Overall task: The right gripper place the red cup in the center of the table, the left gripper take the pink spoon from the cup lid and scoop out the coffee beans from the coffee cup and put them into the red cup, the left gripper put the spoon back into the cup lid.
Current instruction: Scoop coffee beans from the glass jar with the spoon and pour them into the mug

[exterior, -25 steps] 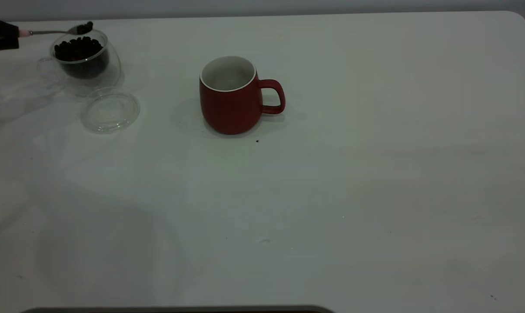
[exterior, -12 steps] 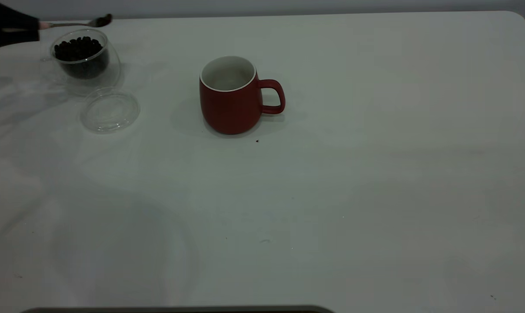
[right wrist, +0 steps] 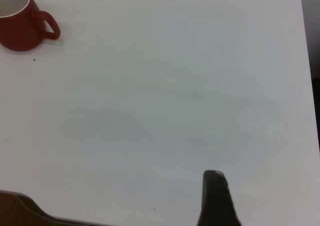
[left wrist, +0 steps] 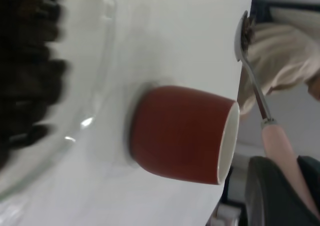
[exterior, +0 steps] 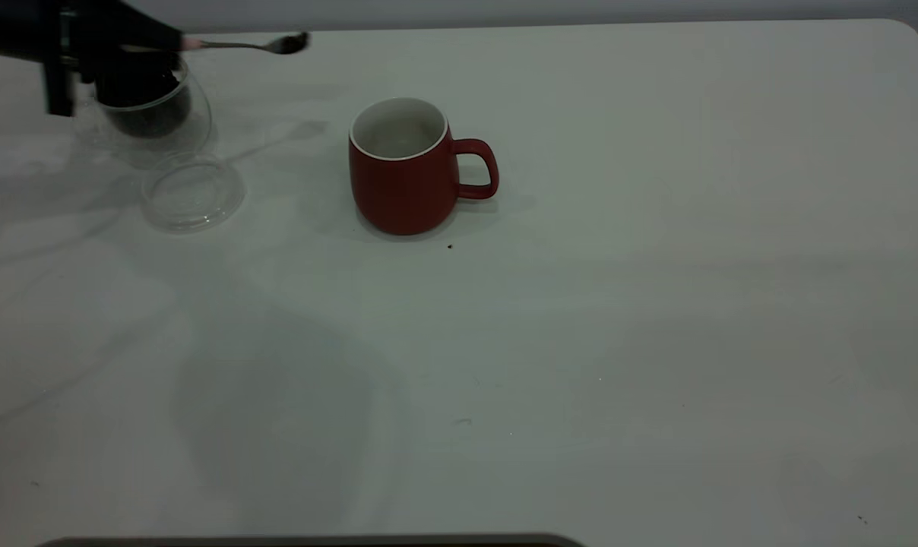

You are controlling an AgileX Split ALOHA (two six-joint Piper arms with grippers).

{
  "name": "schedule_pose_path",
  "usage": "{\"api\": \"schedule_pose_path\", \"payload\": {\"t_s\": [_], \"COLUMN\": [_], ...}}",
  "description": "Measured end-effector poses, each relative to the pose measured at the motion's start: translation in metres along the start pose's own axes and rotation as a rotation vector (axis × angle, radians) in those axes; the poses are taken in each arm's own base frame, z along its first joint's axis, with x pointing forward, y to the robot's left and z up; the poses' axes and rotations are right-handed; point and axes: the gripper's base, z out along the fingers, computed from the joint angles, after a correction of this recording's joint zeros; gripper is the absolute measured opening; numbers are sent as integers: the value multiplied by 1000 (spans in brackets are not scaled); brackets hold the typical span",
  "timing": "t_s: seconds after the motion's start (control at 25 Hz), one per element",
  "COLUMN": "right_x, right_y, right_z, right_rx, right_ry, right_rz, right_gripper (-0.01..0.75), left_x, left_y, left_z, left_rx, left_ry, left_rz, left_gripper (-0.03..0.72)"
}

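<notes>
The red cup (exterior: pixel 404 171) stands upright near the table's middle, handle to the right, and looks empty. It also shows in the left wrist view (left wrist: pixel 180 133) and the right wrist view (right wrist: pixel 20 23). My left gripper (exterior: pixel 172 42) is shut on the pink spoon (exterior: pixel 238 45) and holds it level in the air, partly hiding the coffee cup (exterior: pixel 155 114). The spoon's bowl (left wrist: pixel 245 33) carries a few coffee beans and is left of the red cup, short of its rim. More beans (left wrist: pixel 25 61) fill the coffee cup. The cup lid (exterior: pixel 193 191) lies empty in front of it. My right gripper (right wrist: pixel 217 201) hangs over bare table, far from the red cup.
The white table (exterior: pixel 656 304) stretches wide to the right and the front. A dark speck (exterior: pixel 450 246) lies just in front of the red cup. The table's far edge runs close behind the spoon.
My left gripper has lifted the loaded spoon off the coffee cup and carried it right, toward the red cup. It now covers part of the coffee cup. Cups and lid have not moved.
</notes>
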Motion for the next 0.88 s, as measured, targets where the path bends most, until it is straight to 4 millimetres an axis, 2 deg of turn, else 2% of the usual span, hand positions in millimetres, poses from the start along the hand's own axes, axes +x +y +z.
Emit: {"api": "schedule_pose_path", "payload": {"t_s": [0.16, 0.56, 0.88], "right_x": [0, 0, 0], "right_y": [0, 0, 0], "right_z": [0, 0, 0], "right_rx": [0, 0, 0], "right_ry": [0, 0, 0], "right_rz": [0, 0, 0], "right_gripper": [534, 534, 534], "left_x": [4, 16, 20], "left_y": [-10, -21, -23], "left_z": [22, 53, 61], "left_rx": [2, -31, -47], "left_ry": [48, 149, 184], "left_rz": [21, 65, 81], "left_gripper": [118, 118, 118]}}
